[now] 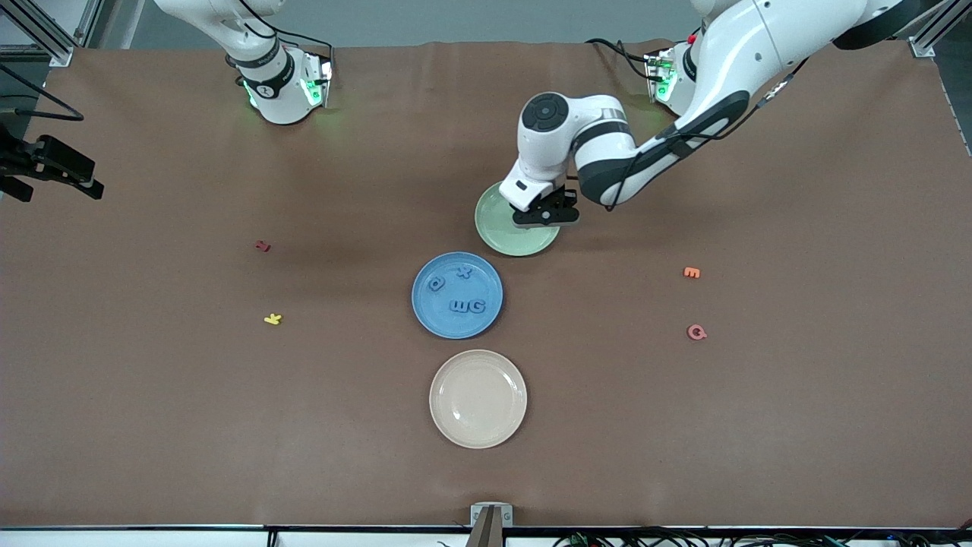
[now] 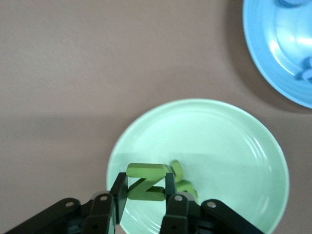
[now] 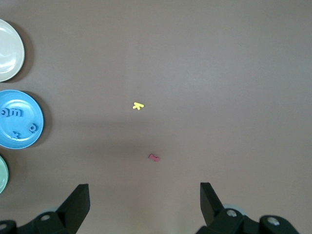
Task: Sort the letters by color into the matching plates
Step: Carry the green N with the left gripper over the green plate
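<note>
- Front view: the left arm reaches from its base in a bent-elbow pose, wrist turned down, with the left gripper low over the pale green plate. Only the base and gripper of the right arm show; it waits. A wrinkle-free brown cloth covers the table. The three glossy round plates lie in a row, the green one farthest from the camera, then the blue plate holding four blue letters, and the bare cream plate nearest. Loose letters lie apart on the cloth: a red letter and a yellow letter toward the right arm's end, an orange letter and a pink letter toward the left arm's end.
- Left wrist view: the black fingers are clamped on a chunky green Z, held just above the green plate; more green letters lie in the plate beside it.
- Right wrist view: the right gripper hangs over bare cloth with its jaws wide apart, holding nothing.
</note>
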### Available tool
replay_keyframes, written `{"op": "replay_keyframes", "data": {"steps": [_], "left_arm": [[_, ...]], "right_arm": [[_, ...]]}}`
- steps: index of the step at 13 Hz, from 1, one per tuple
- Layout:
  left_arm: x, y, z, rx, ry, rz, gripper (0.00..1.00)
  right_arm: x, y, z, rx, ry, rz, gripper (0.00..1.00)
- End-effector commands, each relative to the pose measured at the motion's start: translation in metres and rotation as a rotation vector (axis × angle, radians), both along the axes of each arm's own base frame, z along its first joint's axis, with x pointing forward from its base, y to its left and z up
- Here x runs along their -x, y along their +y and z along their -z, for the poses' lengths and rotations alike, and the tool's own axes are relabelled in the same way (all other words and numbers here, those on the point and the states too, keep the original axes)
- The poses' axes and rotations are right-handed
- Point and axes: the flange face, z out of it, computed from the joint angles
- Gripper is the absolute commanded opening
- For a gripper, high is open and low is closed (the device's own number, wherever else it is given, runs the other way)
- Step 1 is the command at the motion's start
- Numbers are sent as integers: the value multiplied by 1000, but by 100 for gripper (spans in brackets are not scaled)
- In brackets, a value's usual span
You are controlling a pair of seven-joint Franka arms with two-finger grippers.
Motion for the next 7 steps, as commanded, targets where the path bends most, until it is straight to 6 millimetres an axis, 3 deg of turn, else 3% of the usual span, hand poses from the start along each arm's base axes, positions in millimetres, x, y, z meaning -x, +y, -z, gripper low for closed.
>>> {"op": "replay_keyframes", "data": {"steps": [1,7], "left_arm": [[6,-13,2,20,22,-43,1],[29,-30,35,10,30,-50,1]], "right_arm": [[1,-2,-5,8,-2,-12,100],[1,-2,-5,10,-4,-12,100]]}}
